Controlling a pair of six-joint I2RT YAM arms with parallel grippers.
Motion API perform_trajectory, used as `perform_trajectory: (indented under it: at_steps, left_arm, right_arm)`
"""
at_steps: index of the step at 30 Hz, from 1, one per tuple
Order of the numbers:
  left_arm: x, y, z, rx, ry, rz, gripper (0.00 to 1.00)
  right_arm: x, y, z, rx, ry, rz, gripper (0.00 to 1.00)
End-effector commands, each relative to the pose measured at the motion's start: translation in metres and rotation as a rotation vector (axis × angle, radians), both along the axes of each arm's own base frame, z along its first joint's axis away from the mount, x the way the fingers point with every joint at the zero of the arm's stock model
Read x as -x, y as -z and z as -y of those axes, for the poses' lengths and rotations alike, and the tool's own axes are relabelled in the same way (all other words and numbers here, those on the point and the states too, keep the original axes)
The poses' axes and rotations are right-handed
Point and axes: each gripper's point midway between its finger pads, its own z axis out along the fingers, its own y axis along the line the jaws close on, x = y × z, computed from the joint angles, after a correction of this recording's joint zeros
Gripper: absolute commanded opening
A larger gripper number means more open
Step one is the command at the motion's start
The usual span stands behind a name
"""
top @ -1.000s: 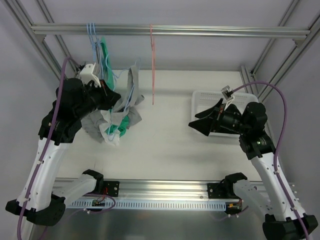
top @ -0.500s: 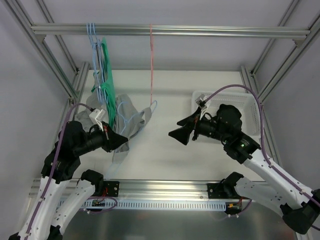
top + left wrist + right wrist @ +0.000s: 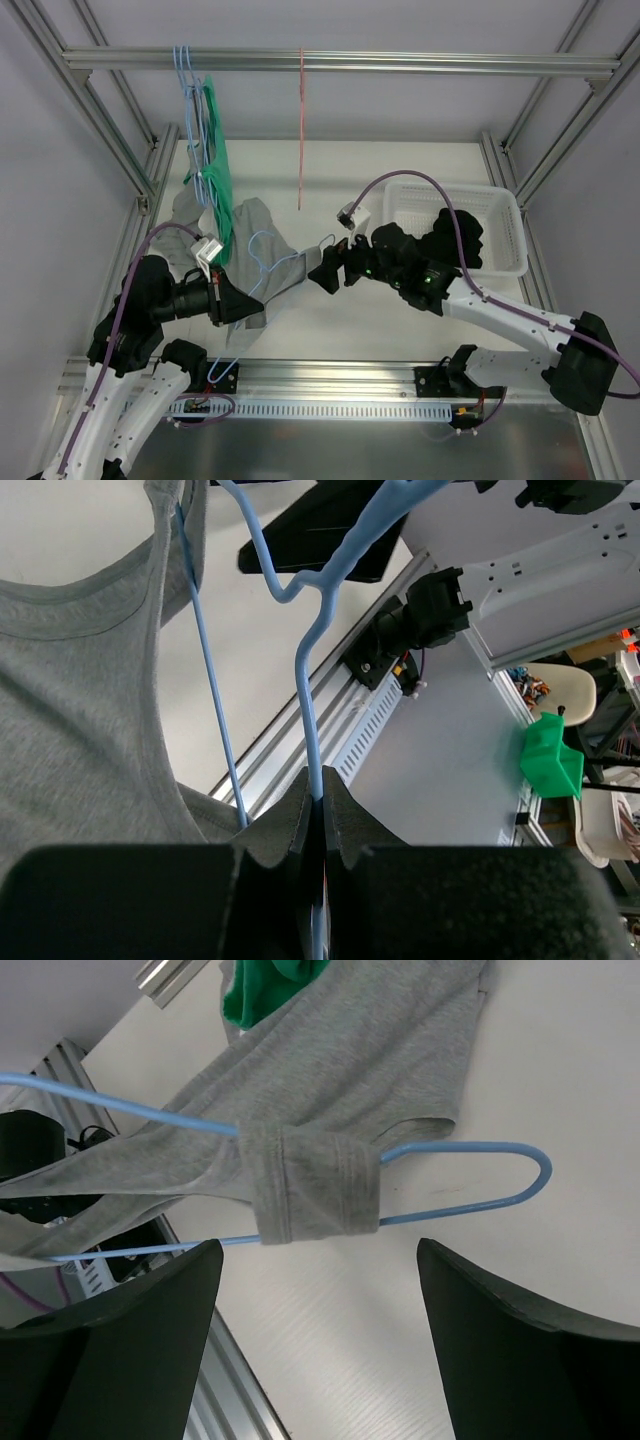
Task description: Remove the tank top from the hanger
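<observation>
The white surface (image 3: 400,180) lies under it all. The grey tank top (image 3: 262,222) is over its left part, with one strap (image 3: 315,1185) looped around the blue hanger (image 3: 470,1146). The left tool (image 3: 232,300) is pinched tight on the hanger's wire. The right tool (image 3: 323,270) is wide by the strap, holding nothing.

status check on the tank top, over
Left gripper shut on light blue wire hanger. Right gripper open over grey tank top, strap looped on hanger. Nothing blocking.

Robot lab: aluminium frame (image 3: 340,62).
</observation>
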Motion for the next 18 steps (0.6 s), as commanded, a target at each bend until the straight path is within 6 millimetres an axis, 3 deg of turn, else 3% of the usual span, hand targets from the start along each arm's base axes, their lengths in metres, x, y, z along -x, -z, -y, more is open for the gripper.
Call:
perform_trajectory:
  at_steps: [1,4,8,10,14,17,18]
  left_arm:
    - [0.012,-0.026,0.006,0.063,0.068,0.027,0.0]
    - [0.015,-0.031,0.006,0.07,0.075,0.038,0.0]
    - [0.016,-0.033,0.005,0.072,0.075,0.044,0.0]
    - [0.015,-0.032,0.005,0.071,0.072,0.04,0.0]
    - [0.015,-0.032,0.005,0.071,0.072,0.042,0.0]
    - [0.015,-0.033,0.005,0.071,0.072,0.051,0.0]
    - [0.015,-0.033,0.005,0.071,0.071,0.048,0.0]
  right_arm:
    - [-0.021,-0.047,-0.013,-0.086,0.051,0.134,0.83]
    - [-0.022,-0.051,-0.019,-0.095,0.043,0.137,0.78]
    - [-0.022,-0.05,-0.026,-0.095,0.019,0.129,0.6]
    - [-0.021,-0.049,-0.03,-0.093,0.01,0.126,0.56]
    - [-0.022,-0.046,-0.032,-0.085,0.011,0.127,0.36]
    - [-0.023,-0.046,-0.03,-0.084,0.024,0.132,0.11]
    - [-0.023,-0.048,-0.029,-0.087,0.028,0.134,0.11]
